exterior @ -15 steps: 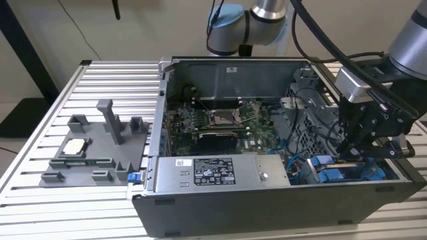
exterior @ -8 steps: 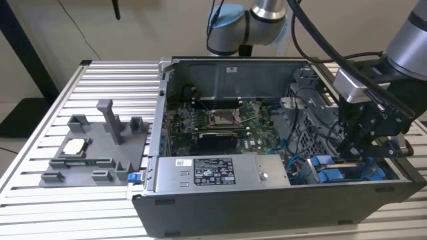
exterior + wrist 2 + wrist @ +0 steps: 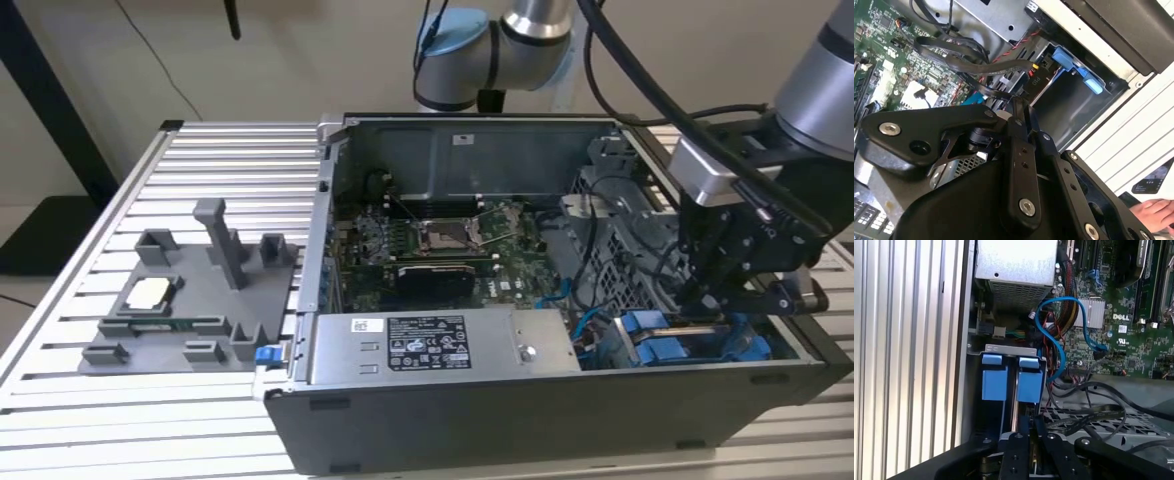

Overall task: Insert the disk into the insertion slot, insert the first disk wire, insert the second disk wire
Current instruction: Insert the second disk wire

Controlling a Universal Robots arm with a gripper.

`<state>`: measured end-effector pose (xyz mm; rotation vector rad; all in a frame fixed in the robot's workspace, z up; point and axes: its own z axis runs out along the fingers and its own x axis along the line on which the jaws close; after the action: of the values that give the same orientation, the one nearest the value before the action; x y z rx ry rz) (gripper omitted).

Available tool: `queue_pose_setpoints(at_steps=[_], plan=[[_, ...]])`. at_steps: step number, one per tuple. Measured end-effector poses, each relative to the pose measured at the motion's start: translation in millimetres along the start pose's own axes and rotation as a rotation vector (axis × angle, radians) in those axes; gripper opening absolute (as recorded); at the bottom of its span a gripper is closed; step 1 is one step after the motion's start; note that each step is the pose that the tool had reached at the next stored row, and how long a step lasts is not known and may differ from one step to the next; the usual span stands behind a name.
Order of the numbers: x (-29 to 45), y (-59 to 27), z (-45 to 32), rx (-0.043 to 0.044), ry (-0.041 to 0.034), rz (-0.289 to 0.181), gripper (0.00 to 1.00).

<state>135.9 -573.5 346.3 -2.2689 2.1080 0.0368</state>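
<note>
My hand (image 3: 703, 312) hangs low inside the open computer case (image 3: 534, 410), at the corner toward the exterior view's right, just over the blue carrier tabs (image 3: 1013, 381) of the drive bay. My fingers stand nearly closed. The disk (image 3: 687, 345) seems seated down there in its blue frame, though little of it shows. I judge it stiff, fairly heavy and shock-sensitive, best taken by the frame edges. Loose black cables (image 3: 969, 55) crowd close by.
</note>
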Motion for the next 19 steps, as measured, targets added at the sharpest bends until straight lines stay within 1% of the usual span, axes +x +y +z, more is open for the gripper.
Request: queue_pose_setpoints(at_steps=[14,18,19], plan=[[-2.4,-2.5,4.7,0.0001,0.0,0.004,0.16],[-2.3,-2.7,10.1,0.0,0.0011,0.006,0.16],[-2.4,-2.8,11.5,0.0004,0.0002,0.006,0.16]])
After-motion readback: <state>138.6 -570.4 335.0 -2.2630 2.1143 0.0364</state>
